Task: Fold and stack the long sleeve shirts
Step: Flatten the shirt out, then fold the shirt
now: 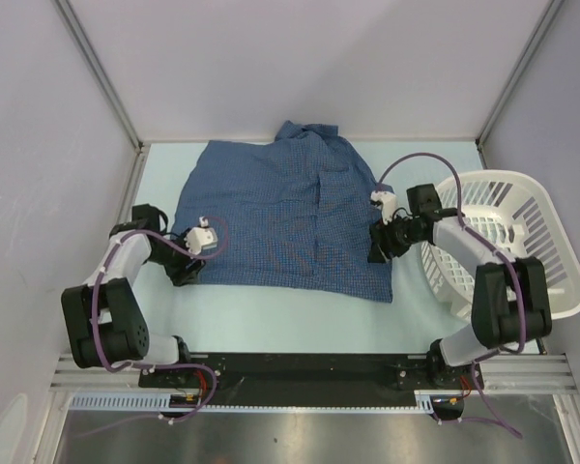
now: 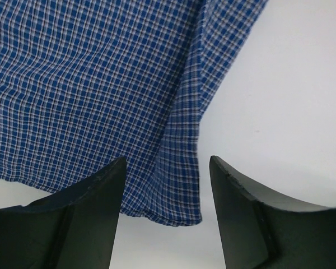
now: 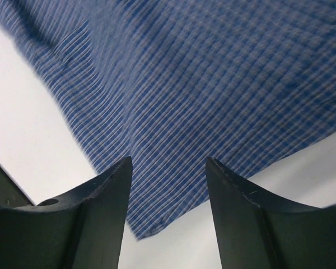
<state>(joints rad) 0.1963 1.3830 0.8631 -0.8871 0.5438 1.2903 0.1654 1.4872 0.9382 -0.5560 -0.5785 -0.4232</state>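
Note:
A blue checked long sleeve shirt (image 1: 280,217) lies spread flat on the table, collar at the far side. My left gripper (image 1: 188,269) is open at the shirt's near left corner; in the left wrist view that corner (image 2: 173,185) lies between the fingers (image 2: 95,207), not gripped. My right gripper (image 1: 379,247) is open over the shirt's right edge; in the right wrist view a corner of the cloth (image 3: 168,190) sits between the fingers (image 3: 235,213), not gripped.
A white slatted laundry basket (image 1: 507,242) stands on the right, close behind the right arm. Grey walls close in the table on the left, far and right sides. A black rail (image 1: 309,367) runs along the near edge.

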